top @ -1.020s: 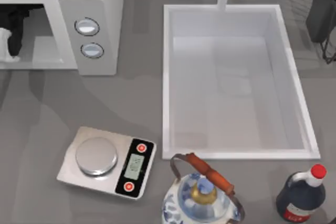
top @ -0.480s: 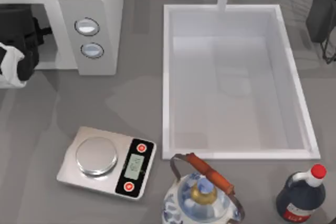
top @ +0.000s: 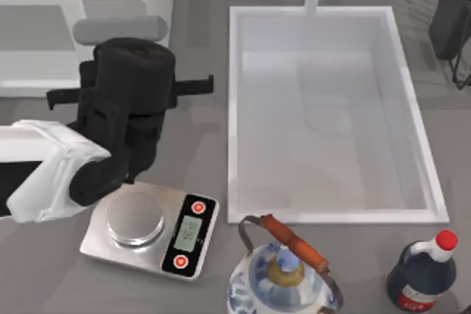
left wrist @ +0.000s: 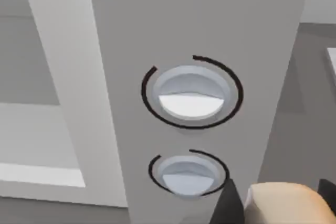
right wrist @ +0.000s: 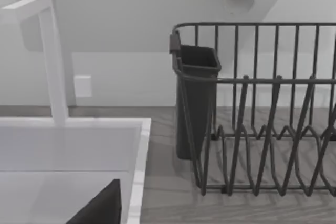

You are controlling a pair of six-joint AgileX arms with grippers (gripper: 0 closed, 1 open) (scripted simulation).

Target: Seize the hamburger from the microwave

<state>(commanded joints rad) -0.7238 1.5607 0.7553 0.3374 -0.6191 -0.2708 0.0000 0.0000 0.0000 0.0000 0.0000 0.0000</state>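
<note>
The white microwave (top: 44,42) stands at the back left, and its two silver-rimmed dials (left wrist: 191,95) face the left wrist camera from close by. My left arm (top: 125,108) reaches across the front of the microwave's dial panel and covers it from above. In the left wrist view my left gripper (left wrist: 278,205) is shut on the hamburger (left wrist: 286,200), a pale tan bun between two black fingers (left wrist: 228,205), just in front of the lower dial. One dark finger of my right gripper (right wrist: 100,208) shows above the sink corner.
A silver kitchen scale (top: 151,226) lies just in front of my left arm. The white sink (top: 234,108) takes up the middle and right. A blue-and-white teapot (top: 283,273) and a dark bottle (top: 423,273) stand at the front. A black dish rack (right wrist: 262,129) stands at the back right.
My left arm has come out of the microwave's cavity and swung right and forward. It now covers the dial panel, with its elbow above the scale's left end.
</note>
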